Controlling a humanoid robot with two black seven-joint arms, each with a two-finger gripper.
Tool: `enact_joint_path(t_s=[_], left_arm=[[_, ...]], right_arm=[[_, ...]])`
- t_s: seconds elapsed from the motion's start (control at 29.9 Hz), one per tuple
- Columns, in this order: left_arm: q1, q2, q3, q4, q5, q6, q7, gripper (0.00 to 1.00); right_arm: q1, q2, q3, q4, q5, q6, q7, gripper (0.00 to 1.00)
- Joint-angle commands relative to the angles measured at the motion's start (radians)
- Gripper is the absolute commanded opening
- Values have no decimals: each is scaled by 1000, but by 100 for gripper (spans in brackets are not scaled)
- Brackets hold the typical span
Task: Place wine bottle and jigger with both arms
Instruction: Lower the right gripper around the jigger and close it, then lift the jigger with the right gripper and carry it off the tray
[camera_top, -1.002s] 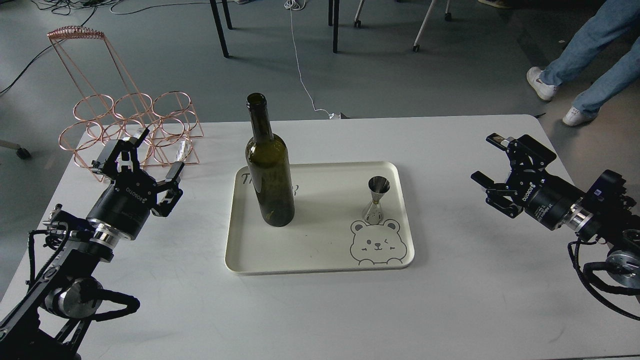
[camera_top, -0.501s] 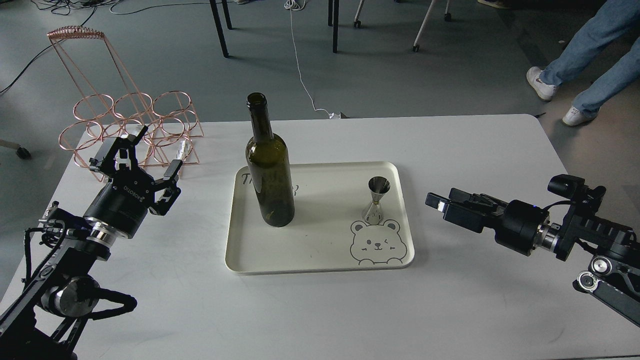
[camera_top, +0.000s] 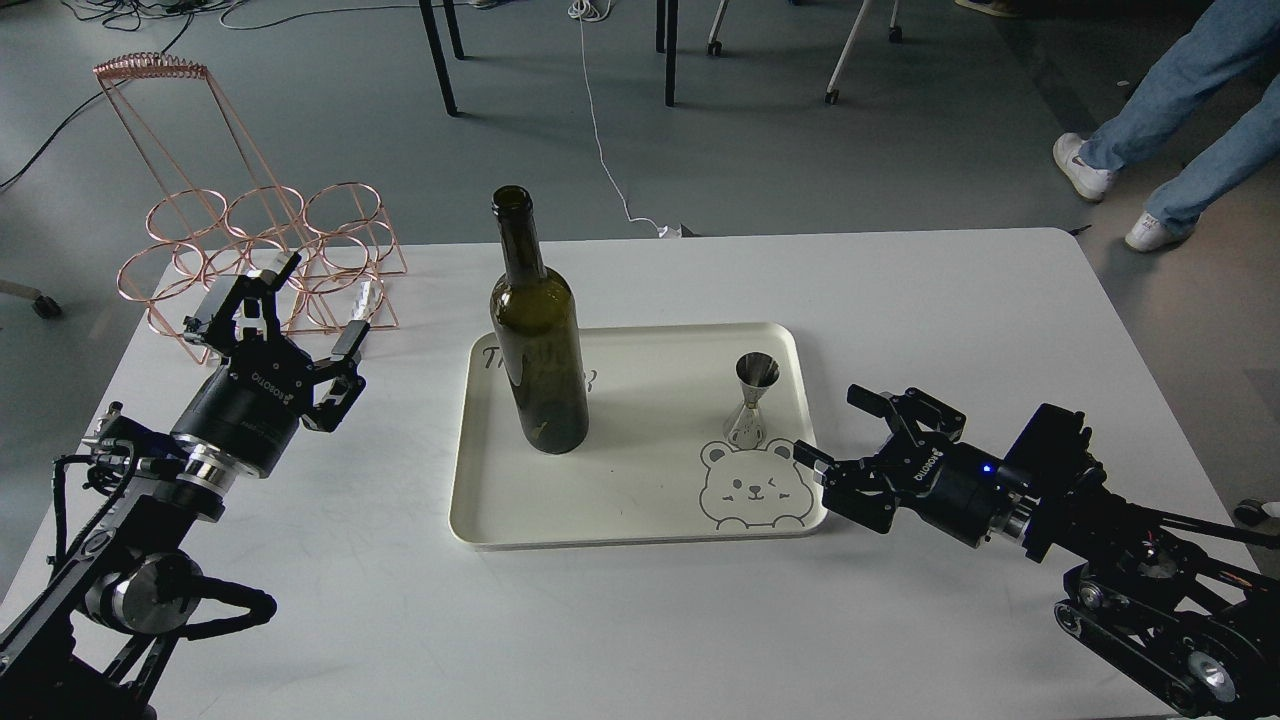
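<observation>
Two black arms enter from the lower corners of the frame, both cut off by its edges. At left centre the left claw stands with its fingers spread wide and nothing between them, above bare white tabletop; behind it, in the upper left, a copper wire rack is partly hidden by those fingers. In the middle, the wine bottle stands upright on the left part of a cream tray, covering most of the lettering printed there. Right of it the jigger stands upright on the same tray, just above a printed bear. At right centre the right claw is spread wide and empty, low by the tray's right rim; one fingertip overlaps that rim, though whether it touches is hard to tell. In the upper right, a person's legs are cropped by the frame.
</observation>
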Motion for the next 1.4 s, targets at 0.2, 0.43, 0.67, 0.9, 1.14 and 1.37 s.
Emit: enact_joint_path(t_s=[0.2,0.43,0.67,0.9,1.14,1.37], left_arm=[[1,-1,0,-10,0,2,0,98],[1,-3,0,-10,0,2,0,98],[1,-4,0,-15,0,3,0,98],[-4,-3,0,-16,0,3,0,98],[-6,-3,0,-16,0,3,0,98],[-6,-3,0,-16,0,3,0,98]], right_arm=[[73,162,-3,-193,-62,-40,0,98],[103,245,-2,-270,-69,-41,0,93],[154,314,-3,-354,-69,-41,0,82],[158,334,-12,-376,-69,-41,0,61],[160,335,-23,-377,-69,-41,0,46],[161,335,-23,-380,-69,-41,0,34]])
